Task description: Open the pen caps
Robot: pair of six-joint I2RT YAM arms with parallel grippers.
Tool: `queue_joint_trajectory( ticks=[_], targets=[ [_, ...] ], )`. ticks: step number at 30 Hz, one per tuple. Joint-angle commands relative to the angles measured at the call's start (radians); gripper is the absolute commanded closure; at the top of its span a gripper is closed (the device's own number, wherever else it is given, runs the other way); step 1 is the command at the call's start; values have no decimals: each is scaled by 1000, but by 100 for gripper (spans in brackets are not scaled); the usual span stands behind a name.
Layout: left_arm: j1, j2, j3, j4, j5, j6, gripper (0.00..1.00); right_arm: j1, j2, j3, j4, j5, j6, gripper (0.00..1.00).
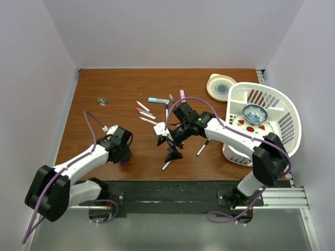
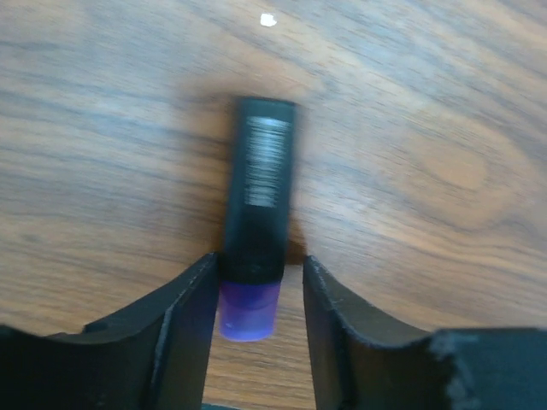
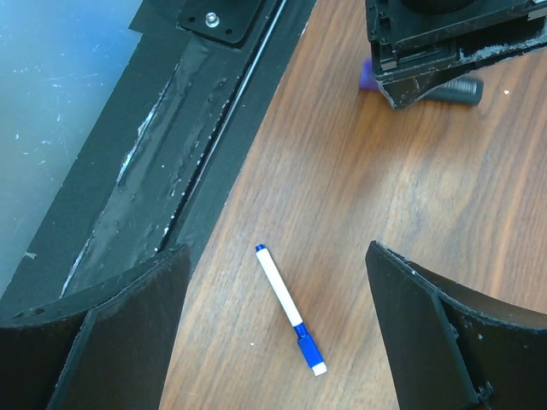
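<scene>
A thick black marker (image 2: 259, 188) with a purple cap (image 2: 248, 309) lies on the wooden table (image 2: 444, 128). My left gripper (image 2: 261, 263) is open around the cap end, its left finger against the cap and a gap on the right. It is low at the near left (image 1: 121, 151), the purple cap (image 1: 124, 162) just below it. My right gripper (image 3: 275, 252) is wide open and empty above a white pen (image 3: 280, 286) with a blue cap (image 3: 308, 348). That gripper (image 1: 172, 151) hangs over the table's near middle. Several capped pens (image 1: 144, 111) lie further back.
A few small loose caps (image 1: 102, 100) lie at the far left. A white basket (image 1: 285, 104) holding a blue bowl (image 1: 255, 113) stands at the right, a round lid (image 1: 221, 86) behind it. Another pen (image 1: 201, 148) lies near the basket. The black front rail (image 3: 184, 162) borders the table.
</scene>
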Motion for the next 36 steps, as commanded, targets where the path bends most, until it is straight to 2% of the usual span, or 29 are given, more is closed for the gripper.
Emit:
queue_joint_trajectory(
  ticks=[1, 10, 18, 21, 27, 36],
  targets=[
    [-17, -14, -42, 71, 103, -24, 54, 0, -23, -2, -7, -38, -28, 12],
    [-26, -4, -84, 104, 115, -33, 53, 0, -19, 1, -10, -42, -30, 12],
    [-38, -1, -87, 75, 74, -68, 62, 0, -22, 1, -13, -44, -31, 12],
    [-43, -1, -88, 66, 48, -73, 61, -1, -22, 1, -14, -47, -33, 12],
    [-118, 127, -18, -7, -41, -73, 59, -1, -25, 3, -19, -50, -36, 12],
    [-197, 245, 24, -54, -75, -84, 56, -6, -28, 6, -34, -58, -53, 12]
  ],
)
